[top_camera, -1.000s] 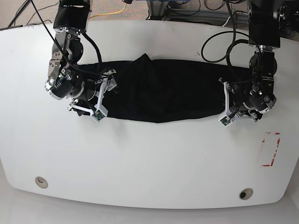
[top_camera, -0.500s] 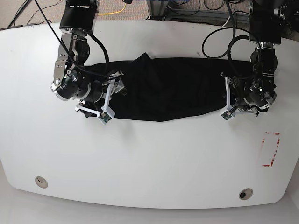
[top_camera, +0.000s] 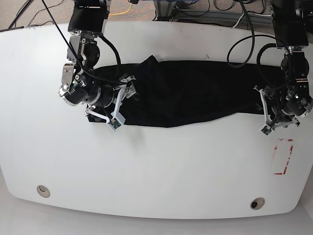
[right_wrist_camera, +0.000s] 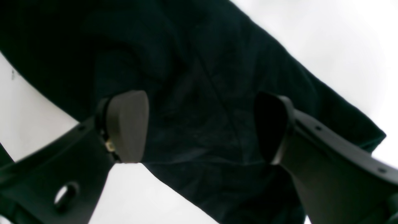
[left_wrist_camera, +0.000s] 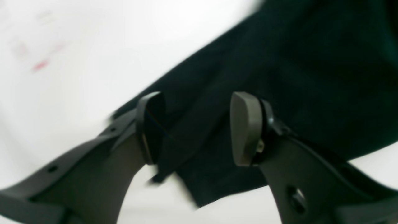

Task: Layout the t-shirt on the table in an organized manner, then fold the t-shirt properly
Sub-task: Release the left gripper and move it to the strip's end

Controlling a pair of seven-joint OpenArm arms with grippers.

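T-shirt (top_camera: 183, 93) lies stretched between both spread tools.

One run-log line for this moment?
t-shirt stretched flat on table | left gripper open | right gripper open | fold not started

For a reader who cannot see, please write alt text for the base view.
A black t-shirt lies stretched in a long band across the white table, an open gripper at each end: the right gripper over one end, the left gripper at the other. Red tape mark sits near the right arm.
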